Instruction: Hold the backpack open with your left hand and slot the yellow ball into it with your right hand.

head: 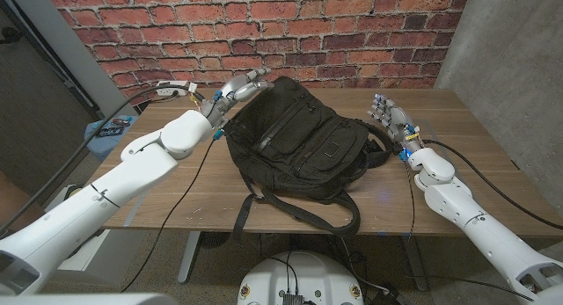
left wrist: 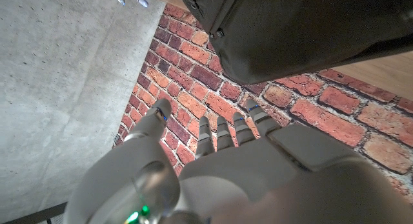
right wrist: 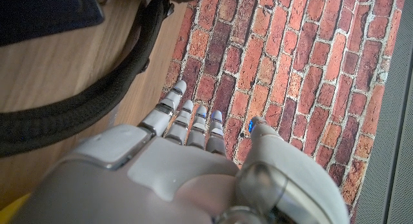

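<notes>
The right hand (head: 391, 118), fingers apart and empty, stands just right of the backpack (head: 295, 142). A yellow sliver (right wrist: 10, 210) at its wrist is part of the wiring. The backpack's long axis runs away from the robot. At its far end hovers the left hand (head: 239, 88), spread, nearer the top.

Wooden table (head: 290, 213) before a red brick wall (head: 290, 28).
A small blue and black object (head: 110, 129) lies at the table's left edge, in the left middle of the head view; grey concrete panels (head: 506, 41) flank the brick at upper right.
</notes>
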Available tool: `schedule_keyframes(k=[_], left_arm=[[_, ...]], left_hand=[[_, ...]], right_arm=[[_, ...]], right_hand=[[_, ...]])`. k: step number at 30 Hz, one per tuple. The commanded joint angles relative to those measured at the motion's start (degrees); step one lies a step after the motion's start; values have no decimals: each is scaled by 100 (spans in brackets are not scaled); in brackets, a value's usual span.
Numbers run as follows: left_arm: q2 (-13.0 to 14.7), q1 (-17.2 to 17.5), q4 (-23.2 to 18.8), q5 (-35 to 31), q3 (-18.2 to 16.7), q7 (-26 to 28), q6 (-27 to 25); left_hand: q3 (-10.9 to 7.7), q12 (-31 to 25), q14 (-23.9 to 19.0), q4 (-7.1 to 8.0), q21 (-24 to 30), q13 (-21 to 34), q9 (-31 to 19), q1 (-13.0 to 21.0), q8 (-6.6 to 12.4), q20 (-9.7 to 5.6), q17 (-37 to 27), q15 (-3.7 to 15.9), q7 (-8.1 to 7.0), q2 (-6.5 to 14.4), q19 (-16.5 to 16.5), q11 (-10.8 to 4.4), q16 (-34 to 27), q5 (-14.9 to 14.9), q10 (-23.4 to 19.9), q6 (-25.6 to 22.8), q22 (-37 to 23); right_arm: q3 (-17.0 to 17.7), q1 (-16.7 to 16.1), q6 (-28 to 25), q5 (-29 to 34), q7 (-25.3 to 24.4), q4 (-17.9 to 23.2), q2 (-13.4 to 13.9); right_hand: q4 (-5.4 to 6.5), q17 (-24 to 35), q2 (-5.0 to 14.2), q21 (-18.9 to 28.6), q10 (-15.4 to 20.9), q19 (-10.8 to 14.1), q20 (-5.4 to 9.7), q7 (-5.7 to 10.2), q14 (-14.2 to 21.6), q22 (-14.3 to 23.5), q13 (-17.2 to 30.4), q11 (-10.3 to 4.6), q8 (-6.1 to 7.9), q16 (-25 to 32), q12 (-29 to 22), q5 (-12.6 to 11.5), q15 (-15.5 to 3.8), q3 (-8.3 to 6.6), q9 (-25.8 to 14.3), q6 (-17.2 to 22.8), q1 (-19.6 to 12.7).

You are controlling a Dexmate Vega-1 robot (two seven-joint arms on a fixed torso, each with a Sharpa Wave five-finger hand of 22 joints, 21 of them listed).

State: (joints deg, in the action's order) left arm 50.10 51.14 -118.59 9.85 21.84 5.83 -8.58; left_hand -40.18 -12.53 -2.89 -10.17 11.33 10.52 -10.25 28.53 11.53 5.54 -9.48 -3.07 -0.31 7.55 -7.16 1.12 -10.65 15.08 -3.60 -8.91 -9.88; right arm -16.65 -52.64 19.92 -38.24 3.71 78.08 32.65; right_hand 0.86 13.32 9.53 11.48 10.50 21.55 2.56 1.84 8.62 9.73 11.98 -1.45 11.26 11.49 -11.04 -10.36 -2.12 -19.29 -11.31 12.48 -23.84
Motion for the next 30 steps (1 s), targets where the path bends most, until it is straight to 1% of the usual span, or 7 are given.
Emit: schedule_keyframes(k=[1, 7, 16, 23, 30], left_arm=[[-150, -443, 29, -388, 431, -398, 82], [-207, -576, 15, -483, 559, -577, 83], [-262, -756, 32, -594, 727, -851, 131], [-295, -909, 86, -713, 843, -1069, 303], [-346, -1073, 31, -886, 1006, -1287, 230]], left_hand=[[28, -51, -46, -4, 11, 29, -9, 30, 16, 34, -10, -6, 29, -47, -13, -14, -10, 24, -51, -48, -19], [56, -42, -42, -5, 4, 32, -10, 57, 4, 43, -12, -8, 41, -78, -1, -7, 4, 27, -52, -49, -19], [105, 10, 20, -13, -14, 36, -13, 130, -42, 60, -15, -32, 107, -135, 36, -9, 39, 39, 37, 38, -19], [162, 6, 22, -18, -18, 41, -18, 169, -1, 67, -18, -36, 114, -208, 44, -25, 39, 29, 9, -69, -19], [198, 9, 28, -13, -21, 44, -22, 192, 16, 73, -19, -38, 162, -245, 55, -32, 42, 20, 7, -126, -19]], right_arm=[[68, -94, 65, -50, -14, 48, 12], [98, -145, 103, -58, -42, 68, 9], [133, -198, 154, -70, -53, 74, 9], [158, -205, 257, -96, -21, -8, -38], [191, -233, 309, -121, -16, -26, -48]], right_hand=[[-13, 3, -11, -22, 4, 41, 173, -31, -9, 9, 18, 33, 24, 59, -22, -3, -172, -4, -13, 2, -25], [-20, 0, -7, -23, 6, 41, 173, -33, -12, 9, 14, 40, 24, 61, -24, -3, -167, -6, -13, 2, -26], [-27, -1, -4, -24, 1, 41, 172, -33, -14, 9, 10, 41, 22, 66, -24, -2, -163, -6, -13, -5, -23], [-33, -4, -3, -24, -1, 42, 174, -41, -15, 9, 7, 39, 23, 69, -24, -2, -157, -6, -13, -4, -23], [-39, -5, -1, -25, 1, 41, 175, -35, -14, 9, 4, 39, 26, 72, -27, -2, -165, -8, -13, 1, -22]])
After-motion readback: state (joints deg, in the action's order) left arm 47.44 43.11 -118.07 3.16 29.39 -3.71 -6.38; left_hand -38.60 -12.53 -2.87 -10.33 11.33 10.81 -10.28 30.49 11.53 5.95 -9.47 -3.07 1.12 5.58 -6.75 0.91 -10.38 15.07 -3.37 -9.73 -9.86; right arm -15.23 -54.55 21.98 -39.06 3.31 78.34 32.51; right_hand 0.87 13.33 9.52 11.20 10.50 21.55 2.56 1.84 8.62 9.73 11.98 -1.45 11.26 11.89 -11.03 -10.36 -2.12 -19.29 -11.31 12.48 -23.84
